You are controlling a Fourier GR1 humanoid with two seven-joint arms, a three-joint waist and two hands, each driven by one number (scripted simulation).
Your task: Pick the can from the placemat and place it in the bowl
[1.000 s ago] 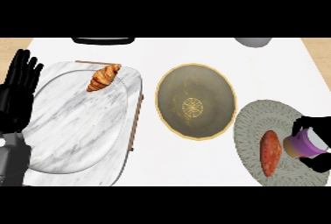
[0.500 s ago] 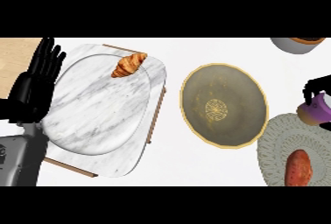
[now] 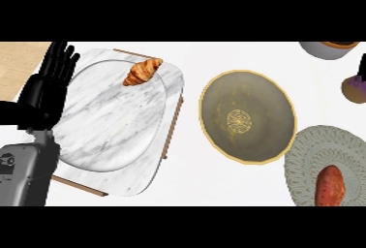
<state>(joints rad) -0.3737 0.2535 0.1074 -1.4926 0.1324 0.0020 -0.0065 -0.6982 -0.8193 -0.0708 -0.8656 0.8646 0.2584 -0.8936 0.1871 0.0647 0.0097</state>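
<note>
Can (image 3: pixel 355 88) in right hand (image 3: pixel 361 68), long axis indiscernible

Kitchen counter, set for food. White countertop (image 3: pixel 214 184) with a strip of wooden surface (image 3: pixel 18 60) at far left. Tableware: marble plate (image 3: pixel 107 121) on a marble tray (image 3: pixel 160 160), croissant (image 3: pixel 143 71) on the plate, gold-rimmed bowl (image 3: pixel 247 116), round woven placemat (image 3: pixel 314 145) with a sweet potato (image 3: pixel 330 185) on it. Part of a grey pot (image 3: pixel 325 49) at the top right edge.
</note>
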